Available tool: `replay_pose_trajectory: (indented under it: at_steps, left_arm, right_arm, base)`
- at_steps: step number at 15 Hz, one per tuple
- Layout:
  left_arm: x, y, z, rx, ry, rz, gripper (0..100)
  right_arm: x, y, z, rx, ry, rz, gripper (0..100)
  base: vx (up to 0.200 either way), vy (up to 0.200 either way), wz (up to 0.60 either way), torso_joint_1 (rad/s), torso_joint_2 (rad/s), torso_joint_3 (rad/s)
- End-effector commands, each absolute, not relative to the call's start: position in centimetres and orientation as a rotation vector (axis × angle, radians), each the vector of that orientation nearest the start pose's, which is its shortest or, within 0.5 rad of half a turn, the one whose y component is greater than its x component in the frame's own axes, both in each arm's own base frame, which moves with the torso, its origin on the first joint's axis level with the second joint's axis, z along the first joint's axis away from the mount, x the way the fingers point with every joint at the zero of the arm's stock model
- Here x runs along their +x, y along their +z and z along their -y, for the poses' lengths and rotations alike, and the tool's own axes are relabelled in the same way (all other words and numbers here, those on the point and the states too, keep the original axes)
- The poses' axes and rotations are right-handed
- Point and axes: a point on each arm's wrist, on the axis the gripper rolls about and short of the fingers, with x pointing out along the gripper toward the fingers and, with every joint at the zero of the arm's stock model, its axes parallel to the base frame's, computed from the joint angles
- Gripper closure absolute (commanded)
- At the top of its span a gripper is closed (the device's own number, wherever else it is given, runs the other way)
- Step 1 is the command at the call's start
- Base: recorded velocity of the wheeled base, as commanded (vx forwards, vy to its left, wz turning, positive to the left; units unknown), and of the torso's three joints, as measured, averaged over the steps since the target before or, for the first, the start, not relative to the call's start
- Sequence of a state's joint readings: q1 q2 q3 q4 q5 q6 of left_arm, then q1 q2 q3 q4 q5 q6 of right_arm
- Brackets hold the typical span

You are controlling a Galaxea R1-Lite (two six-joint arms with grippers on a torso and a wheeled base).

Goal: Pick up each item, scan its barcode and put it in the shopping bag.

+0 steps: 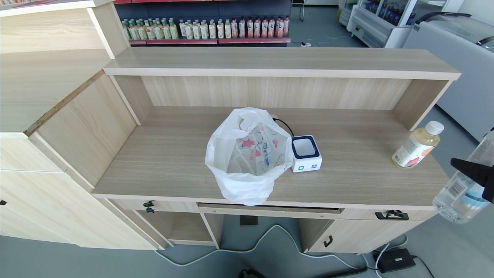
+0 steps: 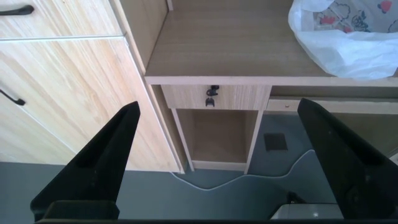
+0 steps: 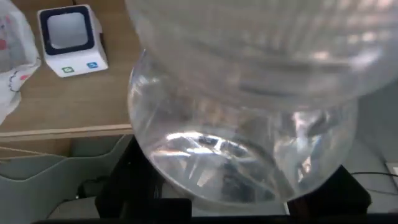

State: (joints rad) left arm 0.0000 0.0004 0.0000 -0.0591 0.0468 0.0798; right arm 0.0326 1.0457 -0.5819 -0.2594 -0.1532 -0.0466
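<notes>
- The right pincer (image 1: 479, 178) is clamped on a clear, ribbed plastic water bottle (image 1: 461, 193), with a black finger on either side of its body. The bottle hangs tilted in the air off the right front corner of the counter (image 1: 173, 162), and its barcode label faces the head camera.
- Nearest that pincer, a juice bottle (image 1: 417, 146) stands on the counter's right end, close to the edge. It is pale yellow with rounded shoulders and a white cap.
- Farther off, mid-counter, sits the scanner (image 1: 306, 153), a small white cube with a dark-framed glossy window on top. A black cable (image 1: 284, 124) curls behind it, and bare pale wood grain lies between it and the juice bottle.
- Just beyond, right against the scanner, is the shopping bag (image 1: 247, 156). It is thin, crinkled white film with its mouth wide, and its lower fold droops over the front edge.
- The left pincer (image 2: 217, 168) hangs out in front of the counter's left part, facing an open cubby (image 2: 217, 140). Its dark wedge fingers are wide apart with nothing between them.
</notes>
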Motion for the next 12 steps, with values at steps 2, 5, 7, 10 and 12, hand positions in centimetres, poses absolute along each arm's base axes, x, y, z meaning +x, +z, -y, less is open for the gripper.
replay_pose_trajectory:
  at_steps: [2, 5, 7, 10, 12]
  left_arm:
    - [-2.3, 8.2, -0.1, 0.078, 0.05, 0.058, 0]
    - [-2.3, 8.2, -0.1, 0.078, 0.05, 0.058, 0]
    - [-2.3, 8.1, -0.1, 0.078, 0.05, 0.056, 0]
    - [-2.3, 8.1, -0.1, 0.078, 0.05, 0.056, 0]
    - [-2.3, 8.1, -0.1, 0.078, 0.05, 0.056, 0]
  right_arm:
    - [16.5, 20.7, 1.8, -0.205, -0.472, -0.333, 100]
    - [18.1, 20.8, 2.2, -0.244, -0.671, -0.352, 100]
    - [19.1, 21.2, 2.3, -0.262, -0.67, -0.354, 100]
    - [20.1, 21.9, 2.3, -0.375, -0.656, -0.355, 100]
    - [21.7, 21.8, 2.4, -0.467, -0.645, -0.332, 100]
  base:
    - [0.0, 0.0, 0.0, 0.0, 0.0, 0.0]
    - [0.0, 0.0, 0.0, 0.0, 0.0, 0.0]
    - [0.0, 0.0, 0.0, 0.0, 0.0, 0.0]
    - [0.0, 0.0, 0.0, 0.0, 0.0, 0.0]
    - [0.0, 0.0, 0.0, 0.0, 0.0, 0.0]
